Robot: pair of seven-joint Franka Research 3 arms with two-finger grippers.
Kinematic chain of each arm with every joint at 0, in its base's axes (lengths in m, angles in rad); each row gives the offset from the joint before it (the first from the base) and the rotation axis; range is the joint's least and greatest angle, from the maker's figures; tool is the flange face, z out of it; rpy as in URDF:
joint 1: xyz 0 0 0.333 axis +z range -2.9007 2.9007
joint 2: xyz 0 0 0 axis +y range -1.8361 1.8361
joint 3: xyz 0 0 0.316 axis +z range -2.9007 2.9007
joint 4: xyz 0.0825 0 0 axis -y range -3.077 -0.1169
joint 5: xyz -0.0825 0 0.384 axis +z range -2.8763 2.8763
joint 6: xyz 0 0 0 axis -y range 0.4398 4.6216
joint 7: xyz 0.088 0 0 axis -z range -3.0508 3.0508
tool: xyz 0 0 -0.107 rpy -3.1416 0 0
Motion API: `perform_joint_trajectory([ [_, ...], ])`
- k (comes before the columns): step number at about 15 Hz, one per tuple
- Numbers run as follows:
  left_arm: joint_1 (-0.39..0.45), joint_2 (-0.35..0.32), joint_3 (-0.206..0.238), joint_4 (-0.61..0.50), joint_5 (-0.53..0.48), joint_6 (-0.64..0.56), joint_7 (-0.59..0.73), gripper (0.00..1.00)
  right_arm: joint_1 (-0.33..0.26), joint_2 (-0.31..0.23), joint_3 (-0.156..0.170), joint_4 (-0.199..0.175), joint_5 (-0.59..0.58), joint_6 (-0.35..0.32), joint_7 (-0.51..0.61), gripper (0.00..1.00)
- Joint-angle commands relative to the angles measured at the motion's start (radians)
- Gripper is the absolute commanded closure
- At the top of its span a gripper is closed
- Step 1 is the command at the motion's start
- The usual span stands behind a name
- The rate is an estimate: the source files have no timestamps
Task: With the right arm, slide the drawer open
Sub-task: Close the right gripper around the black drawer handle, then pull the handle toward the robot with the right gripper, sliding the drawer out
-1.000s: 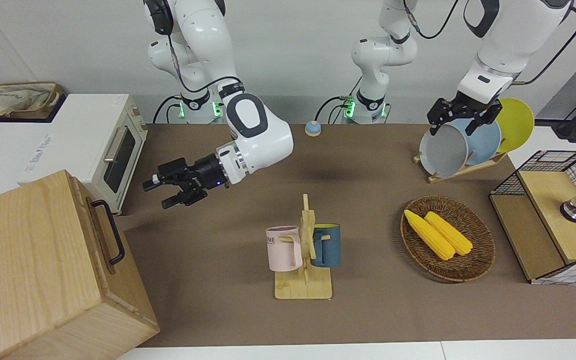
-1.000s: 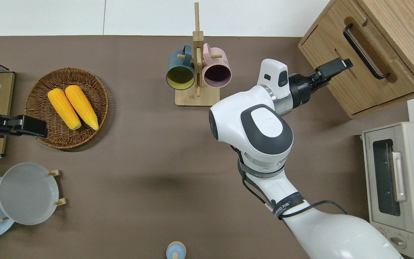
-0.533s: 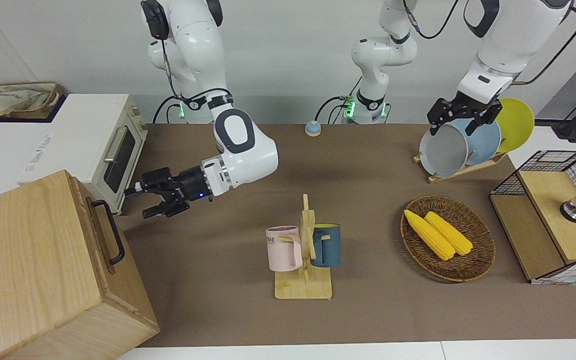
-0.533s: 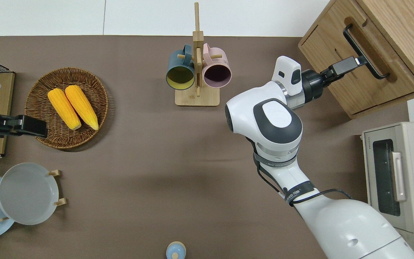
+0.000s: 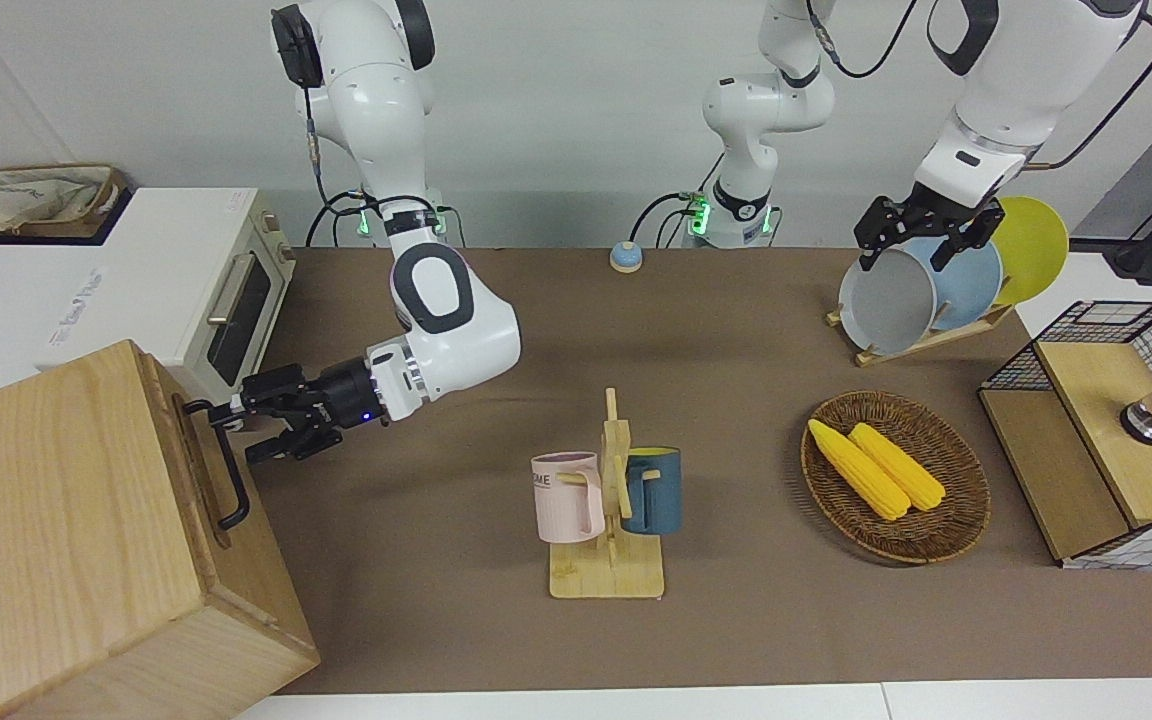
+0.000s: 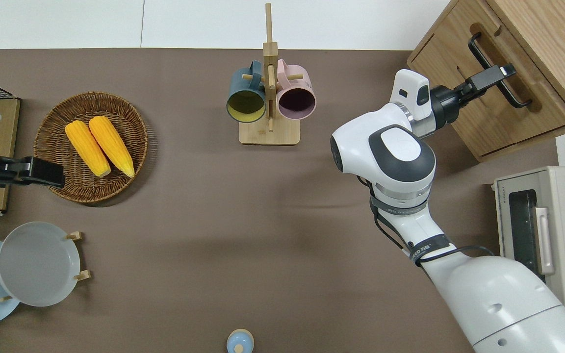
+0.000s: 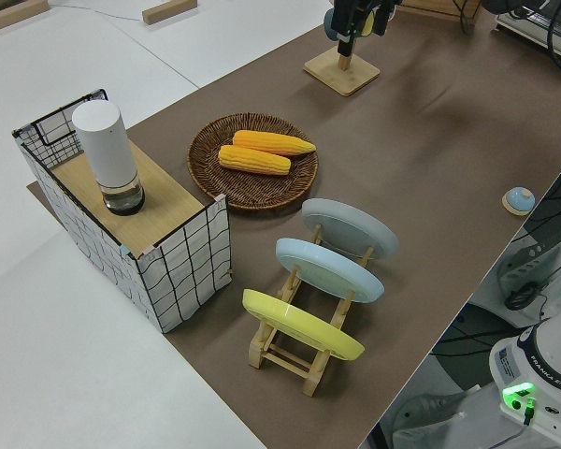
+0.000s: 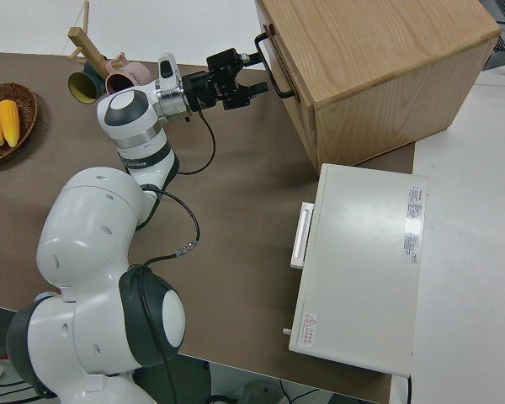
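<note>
The big light-wood box [image 5: 66, 520] stands at the right arm's end of the table. Its drawer [image 6: 464, 98] sits flush in the box, with a black bar handle [image 6: 520, 95] on its front. My right gripper [image 6: 500, 74] is open at the handle [image 5: 228, 475], with one finger above the bar and one below it, near the middle of the bar. The right side view shows the right gripper [image 8: 254, 71] at the handle [image 8: 278, 80] in the same way. My left gripper [image 5: 921, 255] is parked.
A white toaster oven [image 5: 186, 290] stands beside the box, nearer to the robots. A mug rack [image 5: 611, 500] with two mugs stands mid-table. A basket of corn [image 5: 896, 480], a plate rack [image 5: 936, 290] and a wire-mesh box [image 5: 1106, 430] are toward the left arm's end.
My right gripper has travelled toward the box and reached the drawer's handle, its open fingers now around the bar. The drawer and the left arm have not moved.
</note>
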Motion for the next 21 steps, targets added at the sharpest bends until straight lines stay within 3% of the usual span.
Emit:
perform_joint_trajectory([
  [1,0.004,0.011,-0.006,0.024,0.017,-0.020,0.010,0.01,-0.029,0.003,0.008,-0.007,-0.051,0.045,0.022,0.025],
  [3,0.004,0.011,-0.006,0.026,0.017,-0.020,0.010,0.01,-0.029,0.006,0.005,-0.003,-0.051,0.048,0.022,0.042],
  [5,0.004,0.011,-0.006,0.026,0.017,-0.020,0.010,0.01,-0.034,0.006,0.005,-0.003,-0.052,0.049,0.017,0.167],
  [6,0.004,0.011,-0.006,0.026,0.017,-0.020,0.010,0.01,-0.035,0.007,0.005,-0.003,-0.051,0.056,0.009,0.309],
  [8,0.004,0.011,-0.006,0.024,0.017,-0.020,0.010,0.01,-0.043,0.007,0.004,-0.003,-0.051,0.068,0.005,0.741],
  [9,0.004,0.011,-0.006,0.026,0.017,-0.020,0.010,0.01,-0.043,0.007,0.005,-0.003,-0.051,0.069,0.005,0.909],
  [10,0.004,0.011,-0.006,0.026,0.017,-0.020,0.010,0.01,-0.043,0.007,0.005,-0.003,-0.051,0.069,0.003,0.999],
  [21,0.004,0.011,-0.006,0.024,0.017,-0.020,0.010,0.01,-0.018,0.004,0.010,-0.006,-0.034,0.060,-0.011,1.000],
])
